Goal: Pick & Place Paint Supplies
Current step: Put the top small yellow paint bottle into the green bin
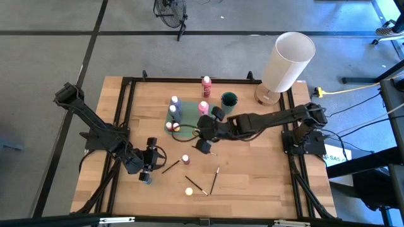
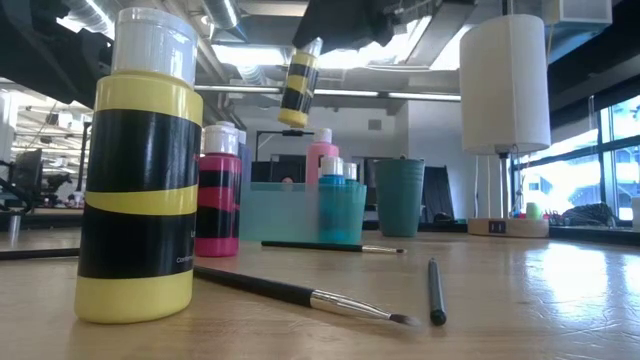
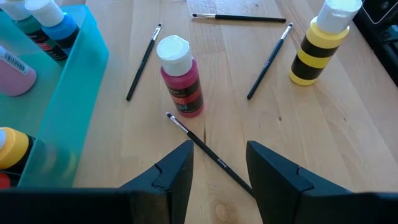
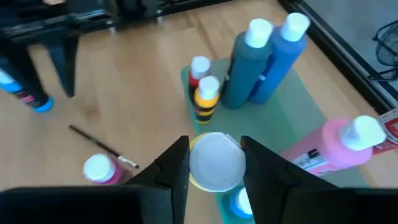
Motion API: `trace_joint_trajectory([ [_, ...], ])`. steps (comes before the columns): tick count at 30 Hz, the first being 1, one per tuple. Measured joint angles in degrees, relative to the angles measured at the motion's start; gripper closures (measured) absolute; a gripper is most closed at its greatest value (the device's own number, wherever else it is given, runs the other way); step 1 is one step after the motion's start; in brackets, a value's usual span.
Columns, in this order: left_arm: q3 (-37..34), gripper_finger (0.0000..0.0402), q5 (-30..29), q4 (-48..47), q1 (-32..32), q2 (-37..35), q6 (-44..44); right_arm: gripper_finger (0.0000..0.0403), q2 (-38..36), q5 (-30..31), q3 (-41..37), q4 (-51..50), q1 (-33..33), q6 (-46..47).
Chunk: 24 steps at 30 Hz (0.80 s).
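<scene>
Right end effector (image 4: 214,165) pinches a yellow-and-black bottle (image 2: 298,86) by its white cap, hanging over the teal tray (image 1: 183,122) near the desk's (image 1: 265,170) middle. You hold it high on the cap, so the light, stiff plastic could swing or slip; keep it upright as you lower it. Left end effector (image 3: 217,165) is spread and empty, low over a brush (image 3: 208,151) beside the red bottle (image 3: 181,79). That brush looks thin and prone to roll, so take it mid-handle. Another yellow bottle (image 1: 189,190) stands at the near edge.
</scene>
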Motion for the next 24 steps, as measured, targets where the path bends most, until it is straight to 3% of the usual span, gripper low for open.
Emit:
trace_joint_trajectory([
  [6, 0.0, 0.0258, -0.03, 0.0, 0.0, 0.0, 0.35, 0.0281, 2.95, -1.14, 0.04, 4.19, -2.03, 0.02],
  [24, 0.0, 0.0258, -0.15, -0.42, 0.06, 0.0, 0.48, 0.0281, 8.53, -1.68, 0.02, 1.32, -6.91, 2.63],
])
